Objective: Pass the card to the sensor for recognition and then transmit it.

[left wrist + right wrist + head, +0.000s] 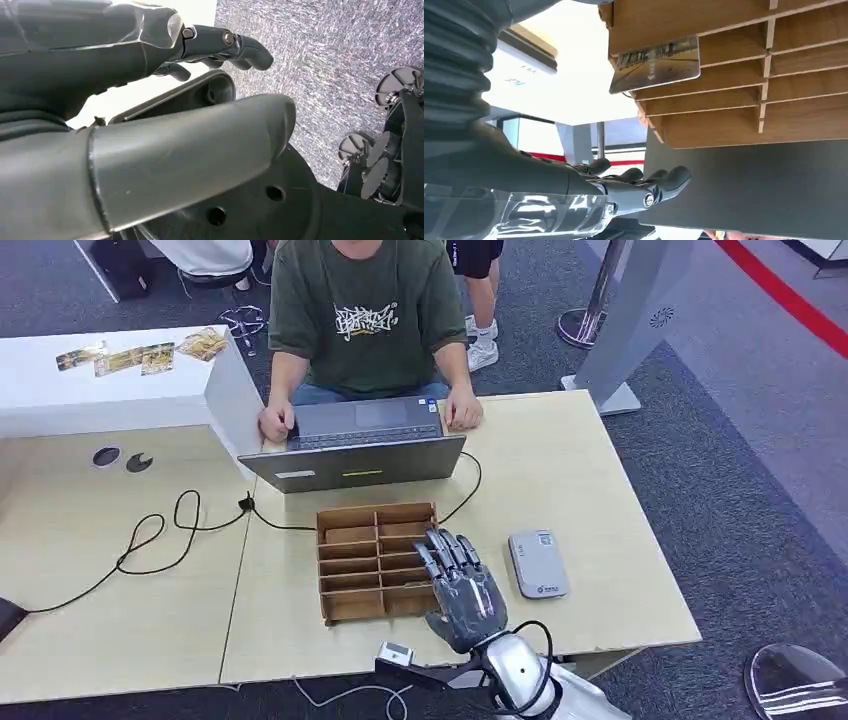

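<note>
Card [656, 64] stands on edge in a slot of the wooden organizer [355, 560], long axis along the slot. Right hand [462, 585] hovers over the organizer's right side, fingers extended, empty; card reader [538, 563] lies just beside, laptop [350, 445] behind. Left hand [150, 100] hangs empty, fingers loosely apart.

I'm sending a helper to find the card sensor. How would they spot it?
On the light wooden table, look past the wooden divider box toward the robot's right. The sensor lies flat there: a small grey slab, alone, beside the right hand.
</note>
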